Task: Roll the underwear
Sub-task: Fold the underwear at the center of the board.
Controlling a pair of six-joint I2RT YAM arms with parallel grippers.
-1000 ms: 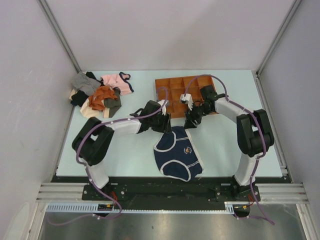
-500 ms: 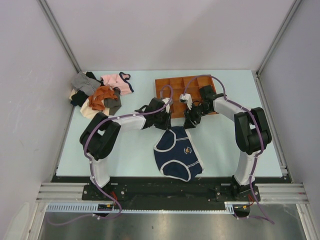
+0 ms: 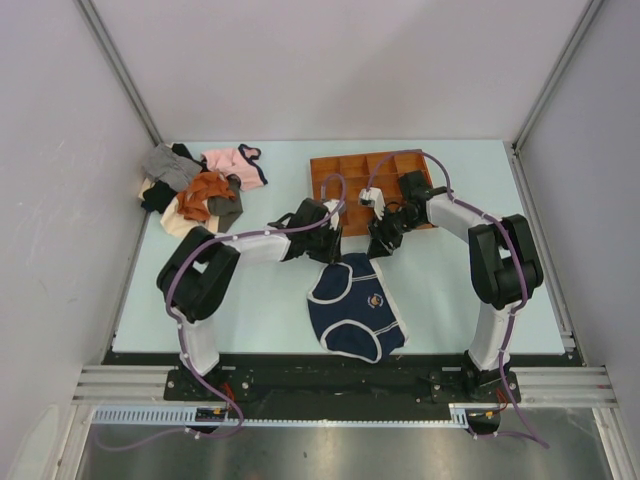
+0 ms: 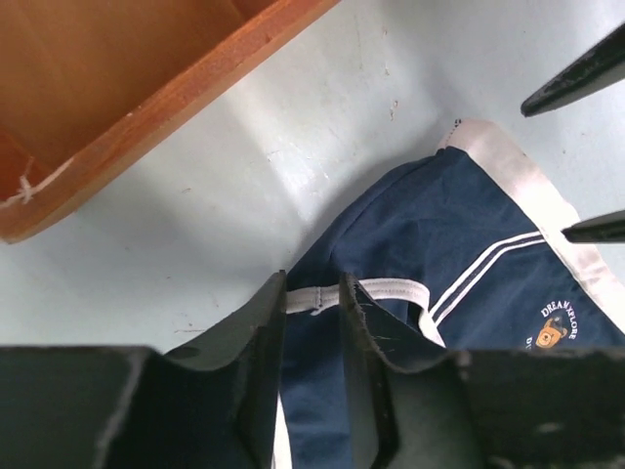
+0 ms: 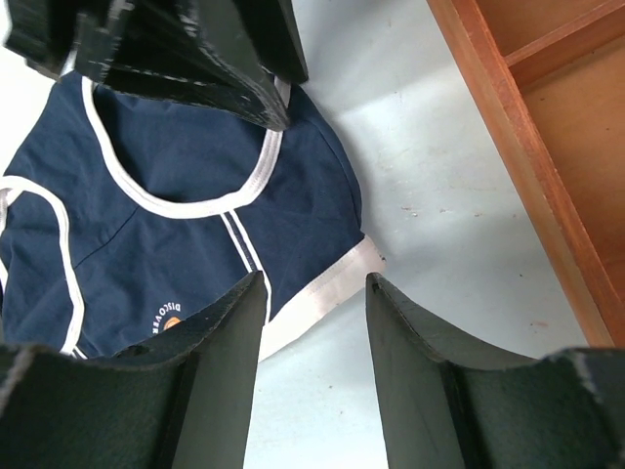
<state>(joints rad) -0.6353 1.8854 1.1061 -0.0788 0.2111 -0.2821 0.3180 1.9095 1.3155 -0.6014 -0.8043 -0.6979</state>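
Observation:
The navy underwear (image 3: 358, 305) with white trim and a small yellowish emblem lies flat on the table between the arms. My left gripper (image 3: 327, 246) is at its far left corner. In the left wrist view the gripper (image 4: 311, 285) is partly open over the underwear (image 4: 459, 234), with navy fabric and white trim between the narrow jaws. My right gripper (image 3: 380, 244) is open at the far right corner. In the right wrist view the gripper (image 5: 312, 283) has wide jaws over the white waistband corner of the underwear (image 5: 176, 186), which is not between them.
A brown wooden divided tray (image 3: 350, 200) stands just behind both grippers, its edge close in the left wrist view (image 4: 146, 107) and the right wrist view (image 5: 547, 147). A pile of garments (image 3: 175, 170), with pink (image 3: 235, 165) and orange (image 3: 207, 192) ones, lies at the far left.
My left arm has shifted slightly to the right toward the tray, keeping its gripper at the underwear's corner. The right arm and the underwear have barely moved.

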